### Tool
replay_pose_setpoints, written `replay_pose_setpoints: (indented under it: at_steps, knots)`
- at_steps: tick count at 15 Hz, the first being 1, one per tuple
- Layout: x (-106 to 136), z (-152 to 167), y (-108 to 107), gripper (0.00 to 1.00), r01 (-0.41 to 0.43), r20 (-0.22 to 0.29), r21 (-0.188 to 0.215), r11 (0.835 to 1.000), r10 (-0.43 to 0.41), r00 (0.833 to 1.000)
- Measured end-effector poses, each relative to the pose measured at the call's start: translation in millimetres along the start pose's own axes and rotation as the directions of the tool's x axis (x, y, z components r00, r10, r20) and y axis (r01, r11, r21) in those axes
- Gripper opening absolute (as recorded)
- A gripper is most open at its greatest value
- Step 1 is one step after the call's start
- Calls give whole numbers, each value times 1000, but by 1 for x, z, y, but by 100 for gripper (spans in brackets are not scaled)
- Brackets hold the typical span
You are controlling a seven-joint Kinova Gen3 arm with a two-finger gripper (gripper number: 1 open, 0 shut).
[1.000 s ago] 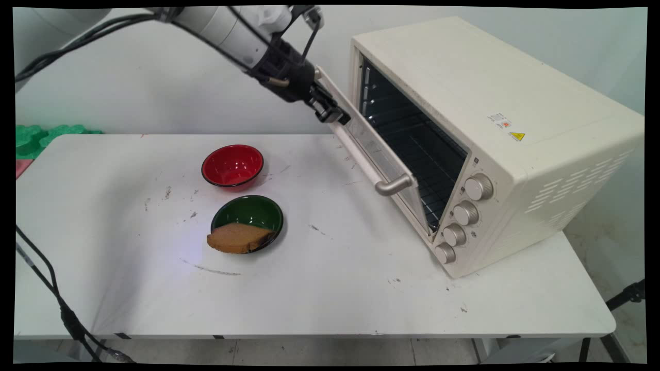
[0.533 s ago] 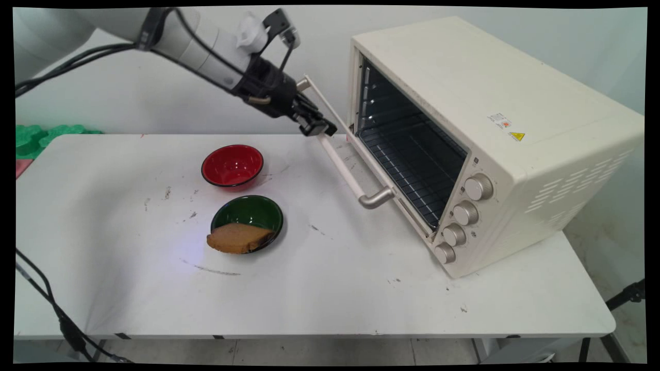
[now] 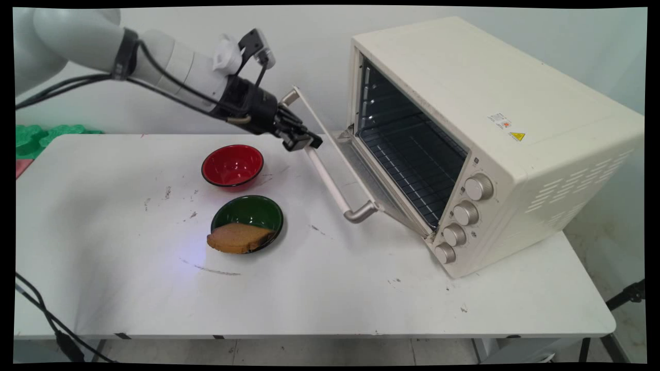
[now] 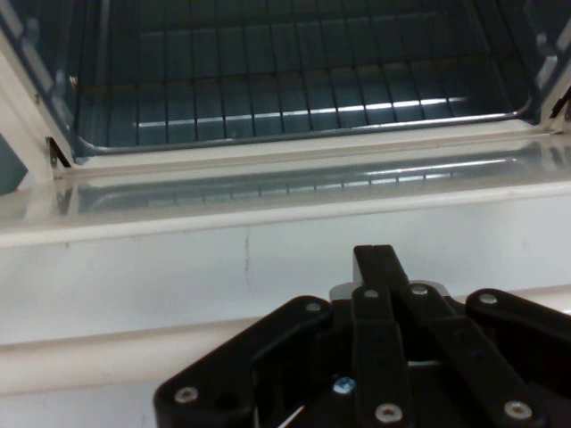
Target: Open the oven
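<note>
My black gripper (image 3: 303, 142) is shut on the upper part of the oven door handle (image 3: 330, 180), a cream bar with metal ends. The cream toaster oven (image 3: 479, 103) stands at the right, and its glass door (image 3: 363, 172) hangs partly open, tilted down toward the table. In the hand view the gripper (image 4: 378, 264) sits against the door's cream handle bar. Beyond that bar are the door glass (image 4: 268, 183) and the wire rack (image 4: 268, 98) inside the dark oven.
A red bowl (image 3: 232, 165) sits empty just below and left of the gripper. Nearer the front, a green bowl (image 3: 253, 211) holds a brown slice of bread (image 3: 238, 238) that overhangs its rim. Green foam (image 3: 36, 135) lies at the table's far left.
The gripper has moved left and down with the handle, and the oven door has swung further open. The bowls have not moved.
</note>
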Motion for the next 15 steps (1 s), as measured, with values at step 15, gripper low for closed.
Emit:
replay_pose_setpoints:
  at_steps: [15]
  knots:
    - [-70, 6, 3, 0, 43, -50, 7, 999, -43, 998]
